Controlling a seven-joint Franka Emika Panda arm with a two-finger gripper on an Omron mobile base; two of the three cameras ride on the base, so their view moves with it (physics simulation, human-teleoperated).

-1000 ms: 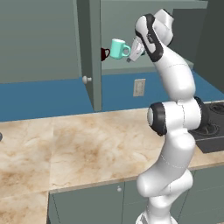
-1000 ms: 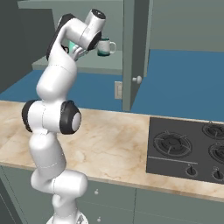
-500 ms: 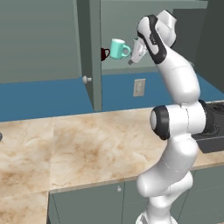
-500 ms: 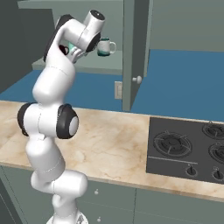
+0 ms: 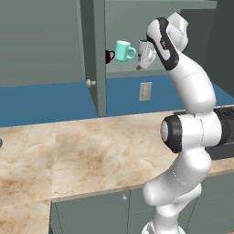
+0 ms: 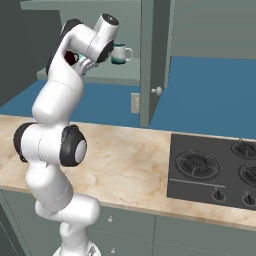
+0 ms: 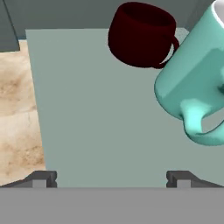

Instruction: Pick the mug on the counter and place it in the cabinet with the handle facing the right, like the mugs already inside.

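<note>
A: Listing item one: the mug, light teal, white inside, one loop handle. Location?

B: On the pale shelf of the cabinet, just in front of the claw and apart from it. In the hand view the mug sits up and to the right of the claw's tips, its handle turned toward the camera and to the right.

A: Item two: the claw itself. Condition?

B: Fingers spread wide, nothing between them. Both dark tips stand well apart, with bare shelf showing across the gap. It has hold of nothing.

A: Item three?

B: Dark red mug, on the same shelf, beyond the teal one and further from the claw, close beside it. The left base view shows it partly hidden by the cabinet door.

A: Item four?

B: White mug with a dark teal band, seen in the right base view just past the hand, on the shelf.

A: Fixtures?

B: Cabinet door, tall and narrow, standing open, round white knob. Tabletop, beige marbled stone, far below the claw. Black hob set into it.
</note>
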